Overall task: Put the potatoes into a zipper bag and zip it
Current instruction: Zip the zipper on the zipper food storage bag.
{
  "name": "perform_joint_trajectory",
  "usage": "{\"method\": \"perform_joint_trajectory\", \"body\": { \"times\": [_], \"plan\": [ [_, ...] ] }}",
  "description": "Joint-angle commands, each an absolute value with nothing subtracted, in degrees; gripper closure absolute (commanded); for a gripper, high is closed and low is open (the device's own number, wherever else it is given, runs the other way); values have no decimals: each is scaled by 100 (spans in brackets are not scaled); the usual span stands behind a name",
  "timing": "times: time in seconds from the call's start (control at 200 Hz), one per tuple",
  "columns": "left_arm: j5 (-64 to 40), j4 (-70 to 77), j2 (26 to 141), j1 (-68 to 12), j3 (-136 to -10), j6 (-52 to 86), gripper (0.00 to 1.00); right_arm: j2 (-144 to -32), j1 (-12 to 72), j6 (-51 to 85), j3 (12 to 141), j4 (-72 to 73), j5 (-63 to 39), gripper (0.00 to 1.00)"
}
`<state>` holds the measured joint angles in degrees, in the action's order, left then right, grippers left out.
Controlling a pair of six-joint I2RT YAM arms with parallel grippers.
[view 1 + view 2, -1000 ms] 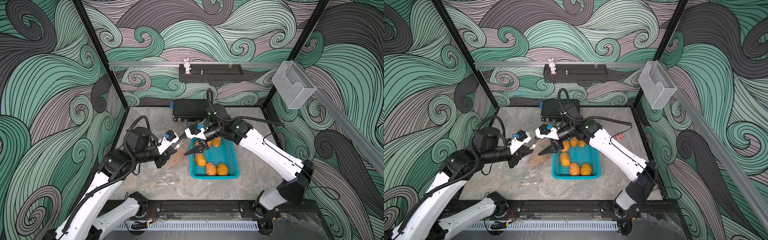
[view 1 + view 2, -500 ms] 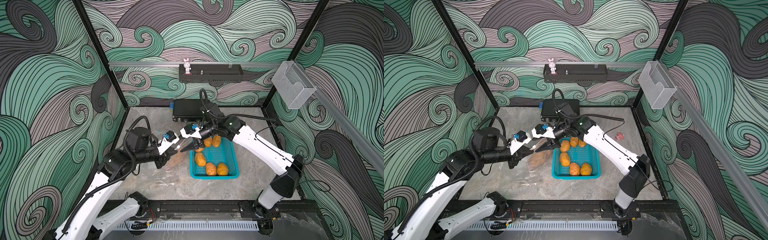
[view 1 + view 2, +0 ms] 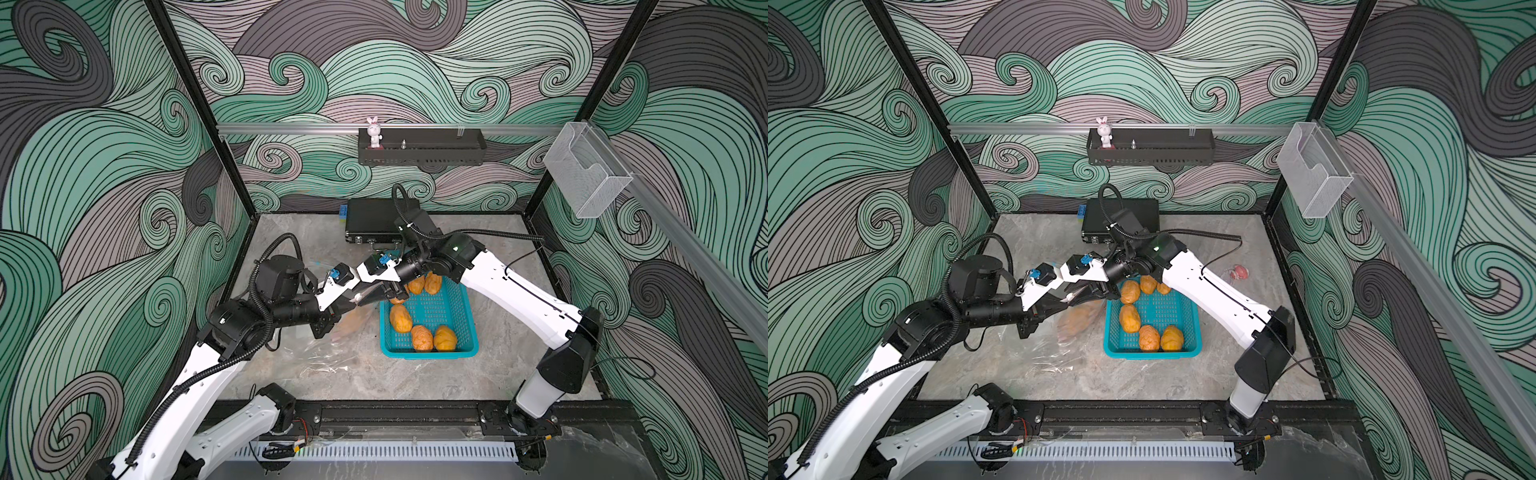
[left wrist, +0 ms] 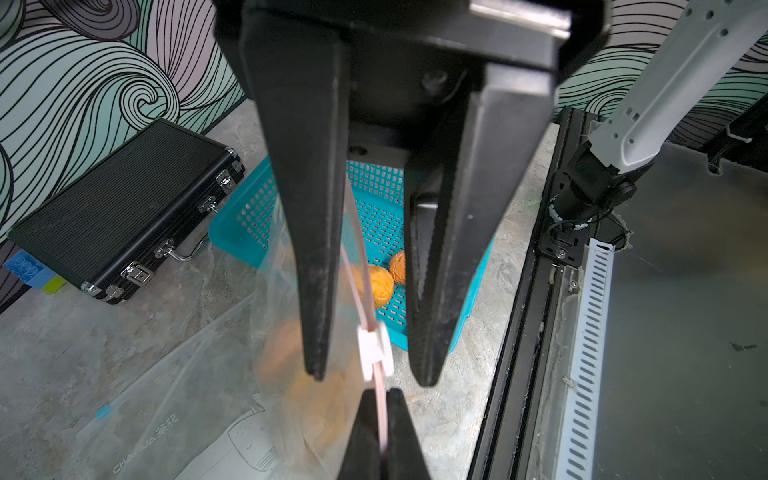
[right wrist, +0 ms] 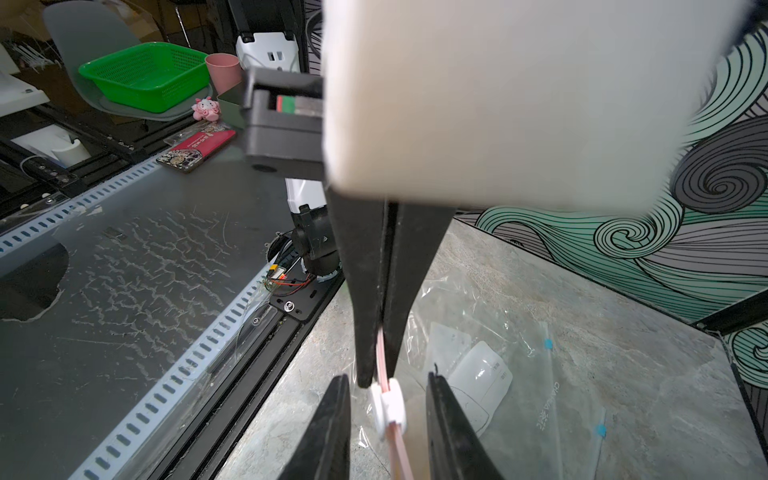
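The zipper bag hangs mouth-up between the two claws, just beside the teal basket on its left-arm side. Its clear body sags toward the worktop, and potatoes show as an orange blur inside.

The pink zip strip marks the bag's long axis and runs straight from one claw to the other. The left claw is closed tight, pinching the strip at one end. The right claw is narrowly parted, with one jaw on each side of the white slider. A slim gap shows on both sides, so it grips nothing. The slider sits on the strip just beside the left claw's tips.

The remaining potatoes lie in the basket, their long axes mostly running front to back. Two rest against the front wall, and others sit at the rear, partly under the right arm.

Edges: a black case stands behind the basket, near the back wall. A spare bag lies flat on the worktop beside the hanging one.

Open room: bare worktop lies in front of the basket and on its right-arm side, reaching to the front rail.
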<state>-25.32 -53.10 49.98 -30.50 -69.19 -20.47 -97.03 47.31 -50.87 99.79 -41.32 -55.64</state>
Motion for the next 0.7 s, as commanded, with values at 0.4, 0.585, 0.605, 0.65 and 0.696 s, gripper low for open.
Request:
{"method": "perform_joint_trajectory", "body": {
  "times": [0.4,0.585,0.605,0.65,0.696],
  "plan": [
    [-2562,-5247,4713,-3032,-6865,-2074,100,-9501,4750,-5106,10050,-4249,-5351,92],
    [-2511,-5315,4585,-3033,-6904,-2071,100,-9348,4745,-5099,10015,-4322,-5091,92],
    [-2506,-5323,4578,-3037,-6908,-2074,100,-9334,4742,-5099,10009,-4323,-5076,92],
    [-2497,-5332,4524,-3032,-6917,-2066,100,-9293,4738,-5113,9988,-4324,-5045,92],
    [-2483,-5343,4485,-3034,-6925,-2066,100,-9253,4736,-5111,9980,-4324,-5006,92]
  ]
}}
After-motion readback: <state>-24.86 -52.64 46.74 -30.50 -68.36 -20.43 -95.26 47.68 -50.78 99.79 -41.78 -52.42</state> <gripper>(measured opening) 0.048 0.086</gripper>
